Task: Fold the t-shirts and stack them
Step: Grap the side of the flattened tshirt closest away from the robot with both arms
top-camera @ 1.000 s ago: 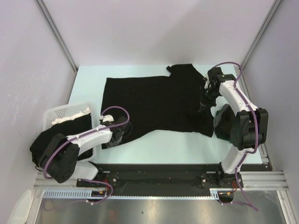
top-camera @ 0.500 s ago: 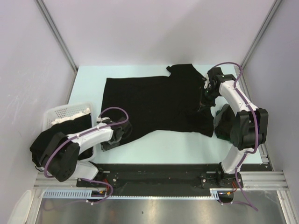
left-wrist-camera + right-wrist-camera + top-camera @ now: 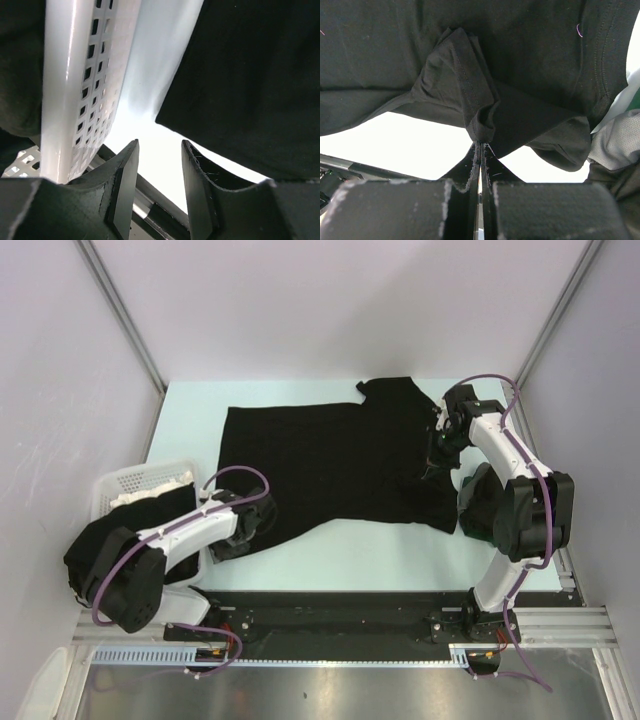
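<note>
**Black shirts: one spread out, more bunched at the left**

Spread shirt [image 3: 330,460]: plain black, short-sleeved, of soft cloth. Laid open over the middle of the table [image 3: 190,405], hem to the left, sleeves to the right, one far and one near. Mostly flat, near edge running slanted. Near left corner flat on the table. At the right side, a small fold gathered up into a wrinkled peak and clamped in the right gripper [image 3: 481,150].

Bunched shirt [image 3: 150,508]: also black, crumpled in the white basket [image 3: 120,480], spilling over its near side. Shape not clear.
</note>
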Robot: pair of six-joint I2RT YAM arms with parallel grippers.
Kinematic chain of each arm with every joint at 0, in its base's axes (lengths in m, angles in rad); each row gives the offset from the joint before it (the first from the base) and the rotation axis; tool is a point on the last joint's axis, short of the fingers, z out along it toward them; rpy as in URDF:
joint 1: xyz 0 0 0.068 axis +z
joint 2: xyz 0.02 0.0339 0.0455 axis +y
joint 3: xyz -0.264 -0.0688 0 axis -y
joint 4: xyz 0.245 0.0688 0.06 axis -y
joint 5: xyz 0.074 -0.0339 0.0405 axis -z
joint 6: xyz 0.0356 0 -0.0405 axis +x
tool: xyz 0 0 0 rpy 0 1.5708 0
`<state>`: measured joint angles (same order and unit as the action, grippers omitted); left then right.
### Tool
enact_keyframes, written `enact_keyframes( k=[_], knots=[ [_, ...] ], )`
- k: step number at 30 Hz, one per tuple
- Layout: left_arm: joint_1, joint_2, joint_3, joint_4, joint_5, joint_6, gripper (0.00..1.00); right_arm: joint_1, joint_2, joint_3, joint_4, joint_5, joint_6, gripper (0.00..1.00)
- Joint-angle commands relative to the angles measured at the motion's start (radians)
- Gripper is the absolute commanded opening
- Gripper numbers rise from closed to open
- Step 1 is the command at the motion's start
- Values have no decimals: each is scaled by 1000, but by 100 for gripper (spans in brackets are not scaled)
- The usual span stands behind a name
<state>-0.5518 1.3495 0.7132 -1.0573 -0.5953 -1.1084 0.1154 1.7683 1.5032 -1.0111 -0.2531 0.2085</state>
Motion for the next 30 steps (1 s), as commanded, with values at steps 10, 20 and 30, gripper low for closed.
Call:
enact_keyframes(
  k=[10, 20, 30],
  knots=[
    [46, 34, -32, 88, 49, 35, 45, -16, -30, -1, 9, -20, -1, 0],
    [46, 63, -20, 126, 34, 79, 45, -20, -26, -3, 3, -17, -3, 0],
    [52, 37, -26, 151, 17, 108, 45, -20, -10, -1, 3, -25, -1, 0]
  ],
)
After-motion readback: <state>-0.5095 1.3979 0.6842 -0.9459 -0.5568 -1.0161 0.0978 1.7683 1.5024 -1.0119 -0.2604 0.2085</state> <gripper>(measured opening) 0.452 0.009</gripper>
